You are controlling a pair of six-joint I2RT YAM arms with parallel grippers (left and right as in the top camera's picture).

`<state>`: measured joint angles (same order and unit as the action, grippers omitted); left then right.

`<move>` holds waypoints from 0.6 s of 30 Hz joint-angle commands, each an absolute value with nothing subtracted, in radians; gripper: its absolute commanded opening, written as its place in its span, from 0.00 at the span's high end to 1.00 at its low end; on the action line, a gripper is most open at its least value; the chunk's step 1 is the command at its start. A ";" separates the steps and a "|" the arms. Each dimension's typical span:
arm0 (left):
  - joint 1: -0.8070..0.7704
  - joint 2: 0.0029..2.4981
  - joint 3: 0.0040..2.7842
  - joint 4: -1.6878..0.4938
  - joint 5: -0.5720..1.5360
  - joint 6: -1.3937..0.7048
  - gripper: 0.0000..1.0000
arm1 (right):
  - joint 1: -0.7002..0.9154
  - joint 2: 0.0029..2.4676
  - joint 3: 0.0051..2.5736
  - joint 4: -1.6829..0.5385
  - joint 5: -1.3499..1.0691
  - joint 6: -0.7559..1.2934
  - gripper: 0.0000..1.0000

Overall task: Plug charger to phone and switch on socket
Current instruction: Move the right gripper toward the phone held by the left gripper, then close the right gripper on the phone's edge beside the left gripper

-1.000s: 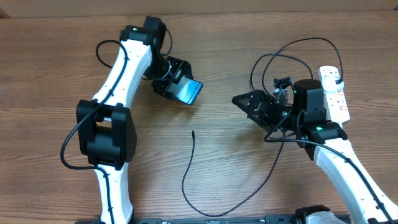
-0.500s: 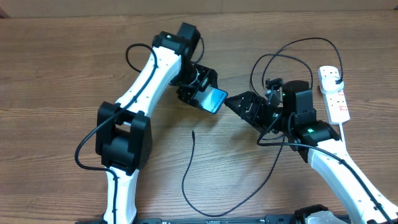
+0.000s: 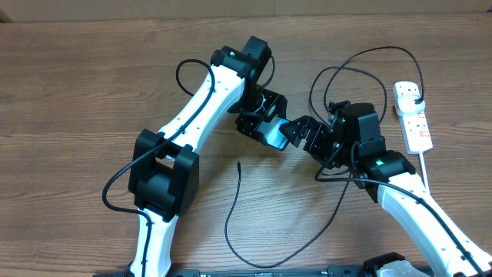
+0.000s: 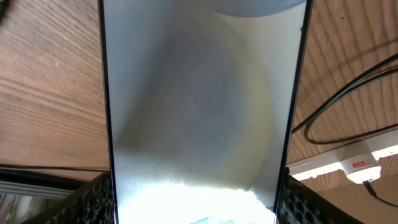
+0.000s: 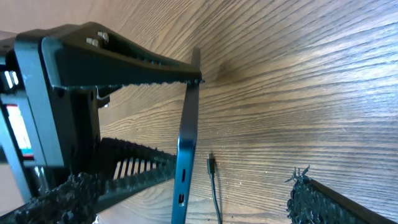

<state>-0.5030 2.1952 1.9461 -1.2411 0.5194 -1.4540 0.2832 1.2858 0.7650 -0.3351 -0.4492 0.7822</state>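
Phone gripped edge-on by left gripper, right gripper spread wide just beside it — charger laid apart, untouched.

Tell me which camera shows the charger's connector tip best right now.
Right wrist. The charger's connector tip lies close up on the table, seen just right of the edge-on phone. Overhead shows it only as a tiny cable end. Left wrist is filled by the phone's screen; no tip there.
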 commanded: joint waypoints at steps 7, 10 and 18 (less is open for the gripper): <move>-0.553 2.189 1.975 -1.221 0.604 -1.528 0.96 | 0.288 1.287 0.786 -0.341 -0.400 0.786 0.00; -0.564 2.189 1.975 -1.217 0.603 -1.535 0.96 | 0.288 1.287 0.786 -0.356 -0.381 0.786 0.00; -0.588 2.189 1.975 -1.214 0.624 -1.576 0.96 | 0.288 1.294 0.786 -0.373 -0.356 0.790 0.00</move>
<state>-0.5747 2.1952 1.9461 -1.2152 0.5762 -1.5406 0.2832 1.2858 0.7650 -0.3706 -0.3801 0.7856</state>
